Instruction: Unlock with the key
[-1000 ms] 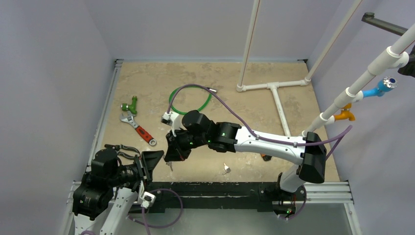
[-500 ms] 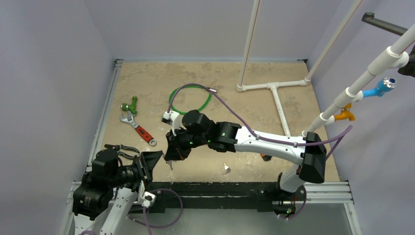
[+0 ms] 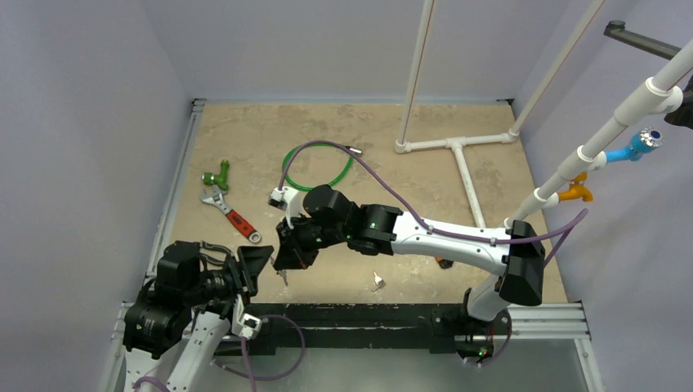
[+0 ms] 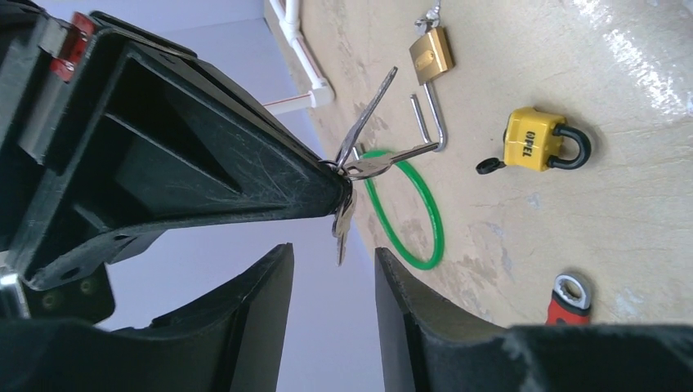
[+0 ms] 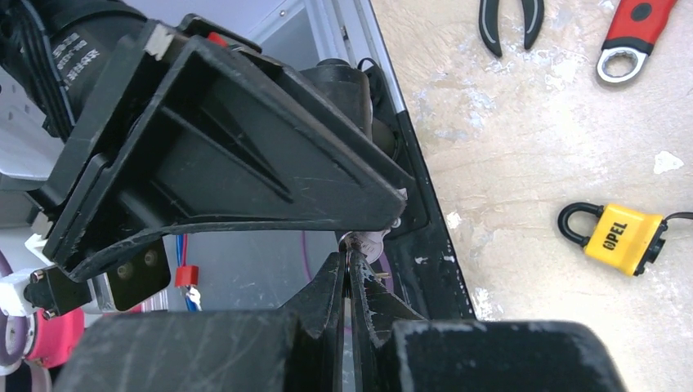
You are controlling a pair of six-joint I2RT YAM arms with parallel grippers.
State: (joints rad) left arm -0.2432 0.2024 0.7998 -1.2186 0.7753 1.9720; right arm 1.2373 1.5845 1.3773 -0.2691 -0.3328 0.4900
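My right gripper is shut on a bunch of keys and holds it above the table, close to the left gripper. In the left wrist view the right gripper's fingertips pinch the key ring; two keys fan out and one key hangs down. The left gripper is open, and that key's tip hangs just in front of its gap without touching either finger. A yellow padlock lies on the table, shackle closed. A brass padlock with a long shackle lies farther off.
A green hose ring lies mid-table. At the left lie a red-handled wrench, a green fitting and pliers. White pipes stand at the back right. A small metal piece lies near the front edge.
The left gripper's fingers have spread apart and its arm has shifted slightly. The right gripper still holds the keys, in the same place.
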